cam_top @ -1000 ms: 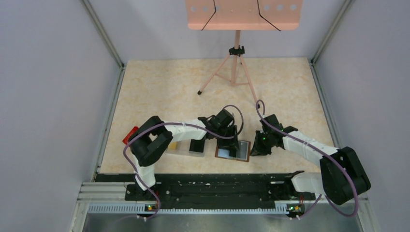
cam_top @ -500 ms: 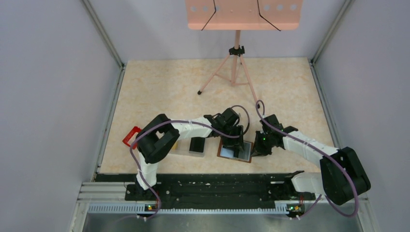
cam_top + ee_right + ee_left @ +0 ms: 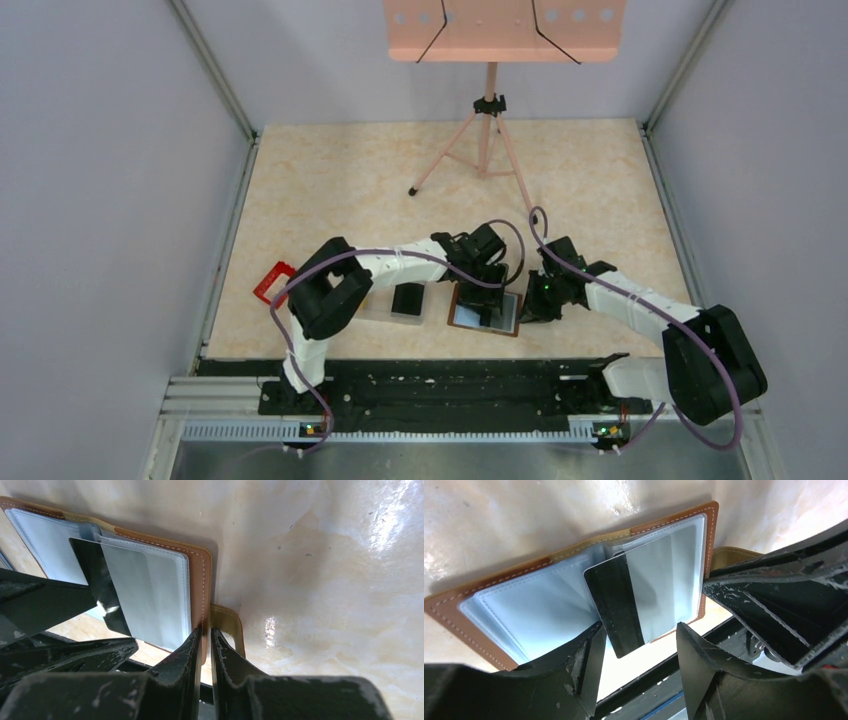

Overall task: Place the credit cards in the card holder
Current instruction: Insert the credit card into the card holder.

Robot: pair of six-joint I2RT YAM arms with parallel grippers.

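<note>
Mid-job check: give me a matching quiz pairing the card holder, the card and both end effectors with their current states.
Things:
1. card holder
2. card
3. left end effector
4. right end effector

States:
A. jaws apart, one on either side of the card
B. spread open, pale inside facing up
C. closed on the holder's brown edge
D. partly tucked into a clear sleeve

Pairs: 1-B, 2-D, 3-A, 4-C

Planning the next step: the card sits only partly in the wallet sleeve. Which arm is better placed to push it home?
Probably left: the left gripper stands open astride the card jutting from the card holder, while the right gripper is clamped on the holder's edge, apparently steadying it.
</note>
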